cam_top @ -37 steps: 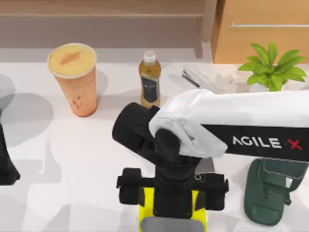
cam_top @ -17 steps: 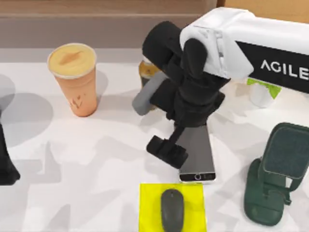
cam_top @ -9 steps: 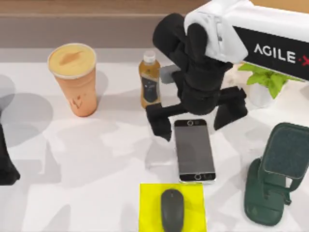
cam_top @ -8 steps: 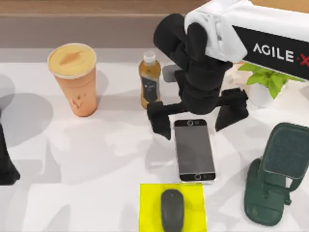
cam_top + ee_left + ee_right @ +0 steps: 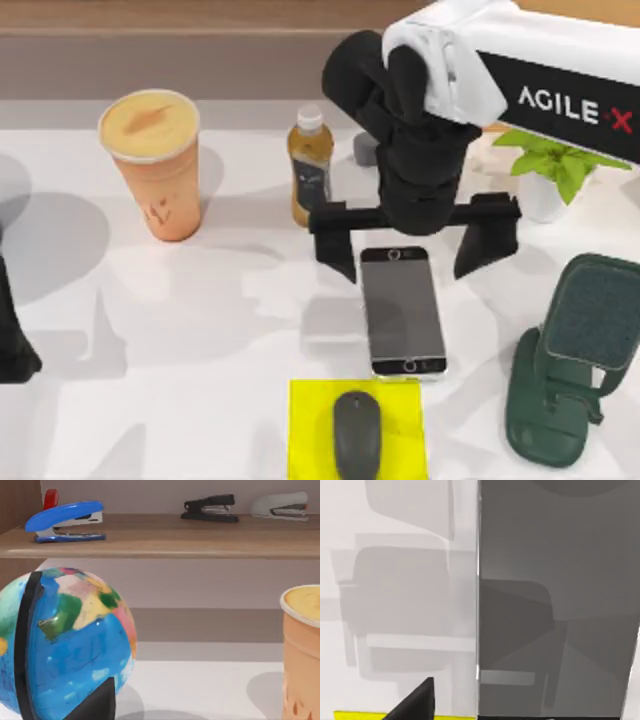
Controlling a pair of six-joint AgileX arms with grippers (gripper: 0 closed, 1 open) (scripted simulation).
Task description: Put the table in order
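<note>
My right tool (image 5: 415,245) hangs spread wide above the far end of the phone (image 5: 402,312)

The phone lies flat on the white bench (image 5: 180,330), just behind the yellow pad (image 5: 310,430) carrying the mouse (image 5: 357,436); my fingers (image 5: 335,240) straddle its top edge. My left arm (image 5: 12,330) sits parked at the bench's left edge, and I cannot tell its tool's state
</note>
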